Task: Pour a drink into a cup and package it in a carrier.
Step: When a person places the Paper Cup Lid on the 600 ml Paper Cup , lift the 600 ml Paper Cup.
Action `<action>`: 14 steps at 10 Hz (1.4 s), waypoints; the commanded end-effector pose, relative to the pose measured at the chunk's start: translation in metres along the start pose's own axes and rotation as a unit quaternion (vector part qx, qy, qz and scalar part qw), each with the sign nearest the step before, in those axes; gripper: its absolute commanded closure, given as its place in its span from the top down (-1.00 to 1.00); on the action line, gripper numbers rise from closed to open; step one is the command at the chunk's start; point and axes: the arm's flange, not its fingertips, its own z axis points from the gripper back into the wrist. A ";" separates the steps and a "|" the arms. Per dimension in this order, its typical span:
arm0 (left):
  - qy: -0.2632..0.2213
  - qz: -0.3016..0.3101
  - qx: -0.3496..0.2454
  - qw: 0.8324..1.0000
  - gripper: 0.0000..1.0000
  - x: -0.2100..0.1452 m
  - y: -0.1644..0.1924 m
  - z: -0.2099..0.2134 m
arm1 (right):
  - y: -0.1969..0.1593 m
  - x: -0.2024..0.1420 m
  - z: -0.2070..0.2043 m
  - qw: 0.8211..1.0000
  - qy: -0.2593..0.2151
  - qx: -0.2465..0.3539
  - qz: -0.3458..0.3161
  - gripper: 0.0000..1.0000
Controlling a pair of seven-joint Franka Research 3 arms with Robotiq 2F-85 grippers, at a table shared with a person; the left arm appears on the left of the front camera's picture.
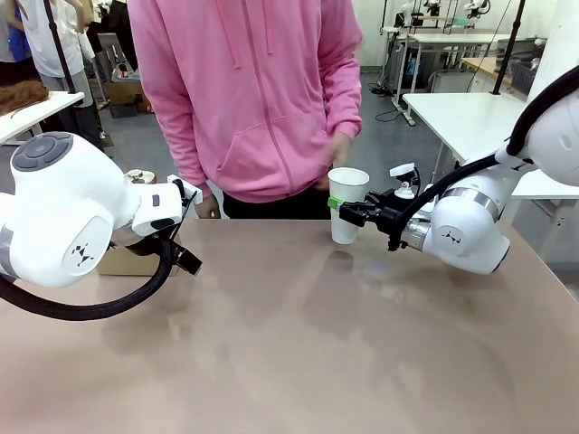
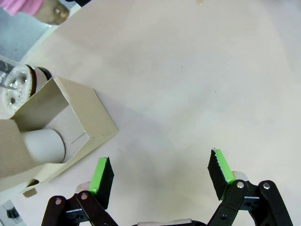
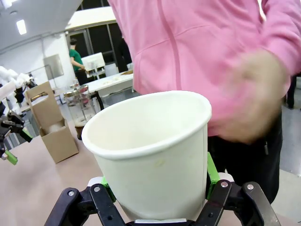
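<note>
The right fingers grip a white paper cup, upright at the table's far edge near the person's hand. The left fingers stand open over bare table beside the cardboard carrier. Touching the carrier stands the glass press jug, with the dark drink low inside.

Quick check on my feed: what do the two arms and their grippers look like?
The left arm and right arm are white with rounded joint housings, each bearing a small black logo. The left one has a grey end cap and a thick black hose looping below. The left gripper and right gripper are black with green pads.
</note>
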 end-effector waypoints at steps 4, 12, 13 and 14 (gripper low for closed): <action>-0.001 0.001 -0.001 1.000 1.00 0.000 0.001 0.000 | 0.003 0.002 -0.003 1.000 -0.004 -0.006 -0.001 0.60; -0.001 0.001 -0.001 1.000 1.00 0.000 0.001 0.000 | 0.003 0.002 -0.003 1.000 -0.004 -0.006 -0.001 0.60; -0.001 0.001 -0.001 1.000 1.00 0.000 0.001 0.000 | 0.003 0.002 -0.003 1.000 -0.004 -0.006 -0.001 0.60; -0.001 0.001 -0.001 1.000 1.00 0.000 0.001 0.000 | 0.003 0.002 -0.003 1.000 -0.004 -0.006 -0.001 0.60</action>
